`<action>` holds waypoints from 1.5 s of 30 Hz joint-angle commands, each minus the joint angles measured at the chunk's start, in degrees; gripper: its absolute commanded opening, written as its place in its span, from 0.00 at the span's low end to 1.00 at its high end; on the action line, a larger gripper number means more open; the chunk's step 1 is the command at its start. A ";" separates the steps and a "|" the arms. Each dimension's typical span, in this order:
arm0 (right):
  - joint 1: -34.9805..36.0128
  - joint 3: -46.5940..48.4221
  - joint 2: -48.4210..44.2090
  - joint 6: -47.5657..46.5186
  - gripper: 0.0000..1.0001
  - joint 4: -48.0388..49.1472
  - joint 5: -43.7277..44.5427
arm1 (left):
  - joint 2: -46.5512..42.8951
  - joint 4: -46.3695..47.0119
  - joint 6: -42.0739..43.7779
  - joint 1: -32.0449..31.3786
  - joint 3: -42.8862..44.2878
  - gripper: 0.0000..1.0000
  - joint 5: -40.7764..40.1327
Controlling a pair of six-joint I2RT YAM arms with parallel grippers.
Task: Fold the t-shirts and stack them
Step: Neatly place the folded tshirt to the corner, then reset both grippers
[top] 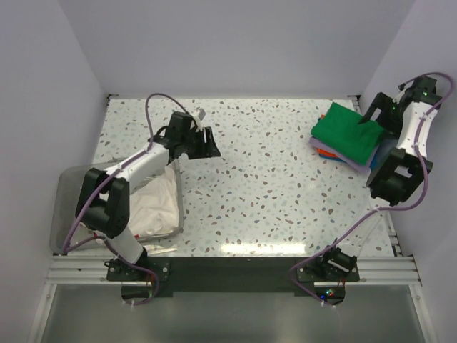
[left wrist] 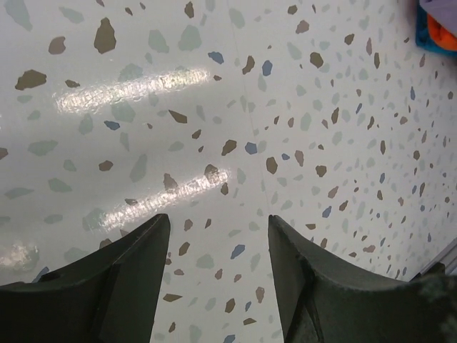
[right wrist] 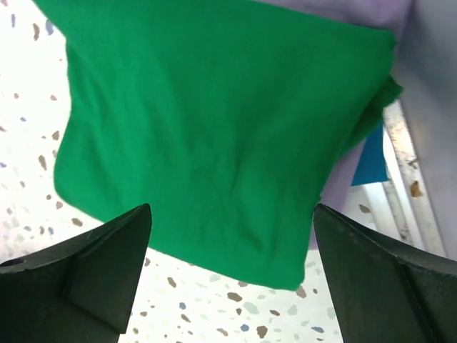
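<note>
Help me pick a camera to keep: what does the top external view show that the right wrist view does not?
Only top external: the clear bin holding white t-shirts, and the left pincer open over bare table. Only right wrist: how wide the right pincer gapes above the cloth. Both: the green t-shirt on the lavender t-shirt.

No legible text, label, brand or number in any view. Cloth of green shirt (right wrist: 214, 128) plain, unprinted.
</note>
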 commanded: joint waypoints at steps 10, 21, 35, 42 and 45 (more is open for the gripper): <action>-0.12 -11.57 -23.22 2.96 0.99 8.37 -3.84 | -13.35 -1.32 0.89 0.07 2.90 0.63 -7.20; 14.97 -41.08 -46.78 7.89 0.99 25.52 -7.12 | -25.04 -0.80 0.01 0.07 -2.63 0.65 -15.30; 41.44 -74.94 -54.69 11.67 0.99 40.98 3.42 | -38.04 2.19 0.45 0.07 -15.20 0.66 -21.36; 43.21 -78.73 -55.49 10.09 0.99 42.83 6.68 | -41.13 2.55 -0.17 0.07 -18.81 0.67 -23.30; 43.29 -78.64 -55.84 9.65 0.99 42.75 7.30 | -41.83 2.81 -0.52 0.07 -19.69 0.67 -23.56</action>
